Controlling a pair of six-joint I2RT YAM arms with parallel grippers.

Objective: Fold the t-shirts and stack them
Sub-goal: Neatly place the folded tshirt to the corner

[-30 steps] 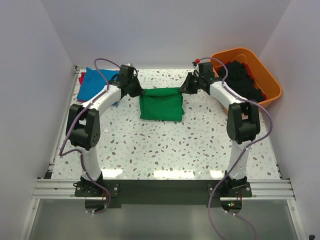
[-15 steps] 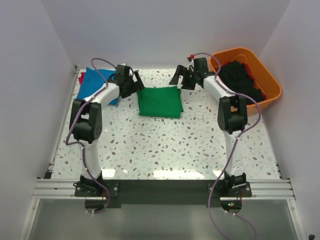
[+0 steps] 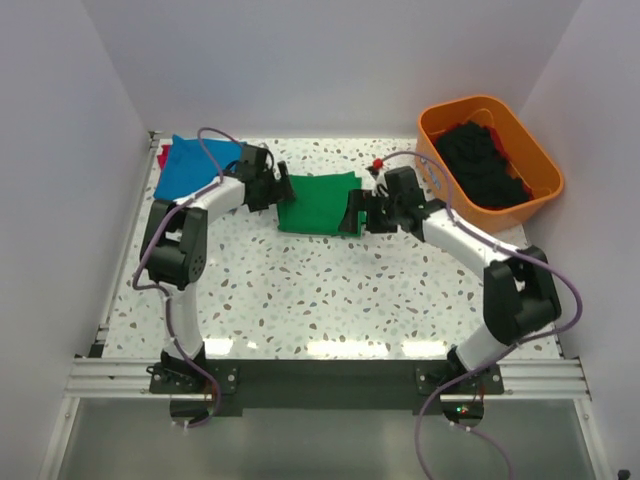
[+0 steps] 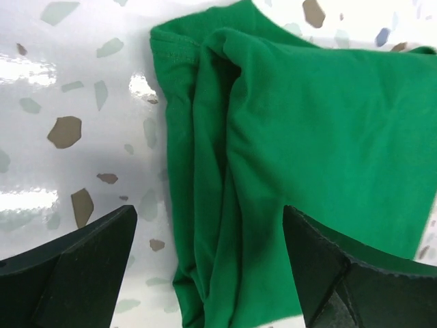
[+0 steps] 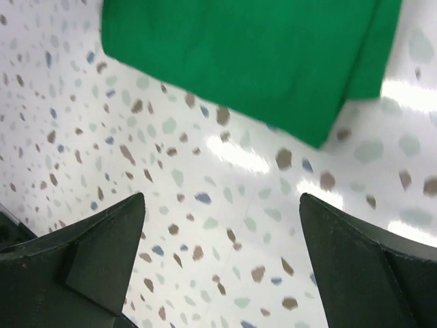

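Note:
A bright green t-shirt lies folded flat on the speckled table, between the two arms. My left gripper is open at the shirt's left edge. In the left wrist view that wrinkled edge of the green t-shirt lies between the spread jaws of the left gripper, ungripped. My right gripper is open at the shirt's right near corner. The right wrist view shows the right gripper over bare table, with the green t-shirt just beyond its tips. A blue t-shirt lies at the back left on a red one.
An orange tub at the back right holds black t-shirts. White walls close in the table at the back and on both sides. Cables loop from both arms.
Both grippers have opened and let go of the green t-shirt, which now lies folded flat. The right arm has swung nearer, to above the shirt's right near corner.

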